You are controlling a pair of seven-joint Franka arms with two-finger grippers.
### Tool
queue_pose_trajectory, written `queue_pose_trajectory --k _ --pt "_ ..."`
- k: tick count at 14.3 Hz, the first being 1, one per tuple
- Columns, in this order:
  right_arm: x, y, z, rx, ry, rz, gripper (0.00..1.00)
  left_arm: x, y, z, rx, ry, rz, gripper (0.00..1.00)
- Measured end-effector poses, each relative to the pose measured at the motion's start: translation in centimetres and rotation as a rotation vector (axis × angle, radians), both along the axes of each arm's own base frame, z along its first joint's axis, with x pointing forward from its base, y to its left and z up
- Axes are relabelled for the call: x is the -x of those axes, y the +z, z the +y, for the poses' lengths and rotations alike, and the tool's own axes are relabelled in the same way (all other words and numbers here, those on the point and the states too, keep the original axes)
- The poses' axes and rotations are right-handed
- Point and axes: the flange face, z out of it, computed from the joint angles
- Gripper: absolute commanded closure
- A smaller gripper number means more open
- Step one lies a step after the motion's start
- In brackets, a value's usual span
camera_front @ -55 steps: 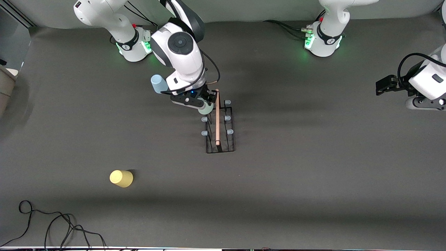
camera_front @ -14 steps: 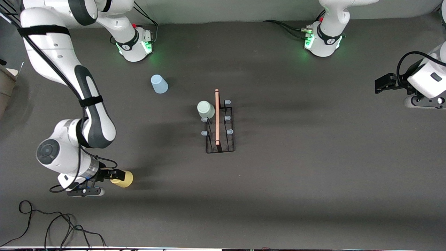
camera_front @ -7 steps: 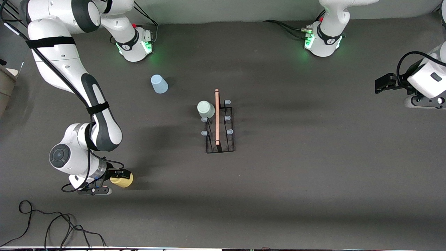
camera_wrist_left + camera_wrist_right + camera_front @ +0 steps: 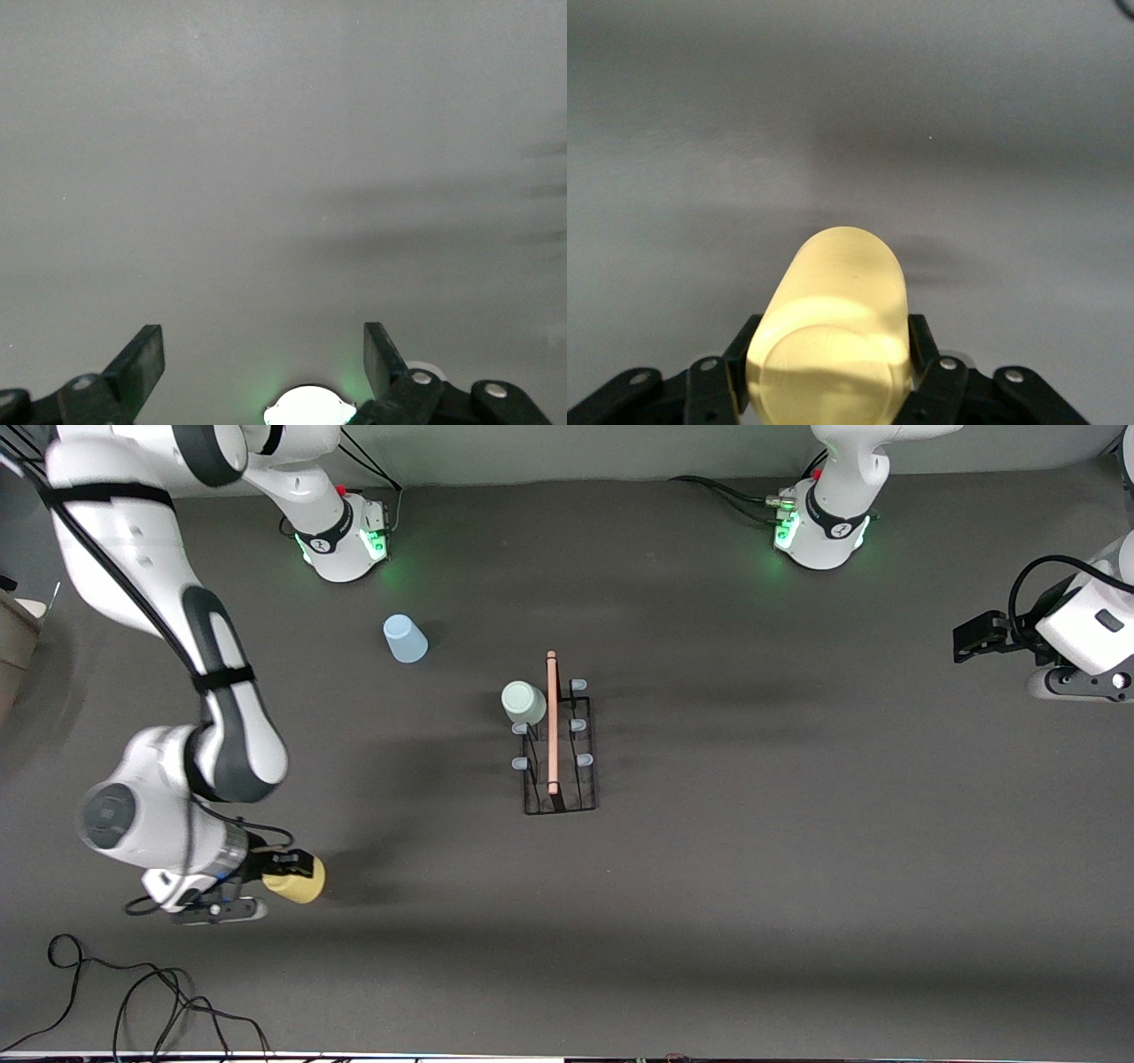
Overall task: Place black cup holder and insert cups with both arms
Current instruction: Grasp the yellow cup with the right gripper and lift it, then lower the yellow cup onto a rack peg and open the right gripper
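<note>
Yellow plastic tumbler (image 4: 297, 887) clamped in right tool (image 4: 285, 875), near desk's front edge, right arm's end. Black wire rack (image 4: 558, 766) mid-desk, pale green tumbler (image 4: 524, 701) on peg.

Left wrist: left tool (image 4: 264, 359) wide, empty, waiting.

Right wrist: fingers squeeze yellow tumbler. Step: second cup; next, carry to free peg.

Bare table (image 4: 797, 868) lies between the yellow cup (image 4: 297, 886) and the black cup holder (image 4: 560, 762); the green cup (image 4: 524, 702) occupies one peg, seemingly five pegs stand free
</note>
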Motion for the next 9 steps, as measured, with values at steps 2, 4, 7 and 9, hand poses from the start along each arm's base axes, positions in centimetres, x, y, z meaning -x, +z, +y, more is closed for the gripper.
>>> queue_pose_trajectory --k 2,4,7,9 --pt "1.3 6.8 0.5 -0.001 0.018 0.023 0.65 0.0 0.0 0.0 0.000 0.000 0.000 0.00" --pt "3.1 11.3 2.8 -0.010 0.008 0.043 0.65 0.0 0.0 0.0 0.000 0.000 0.000 0.00" --pt "5.4 13.5 11.2 -0.010 -0.058 0.064 0.65 0.0 0.0 0.0 0.000 0.000 0.000 0.00" --pt "7.3 13.5 18.1 -0.006 -0.119 0.072 0.65 0.0 0.0 0.0 0.000 0.000 0.000 0.00"
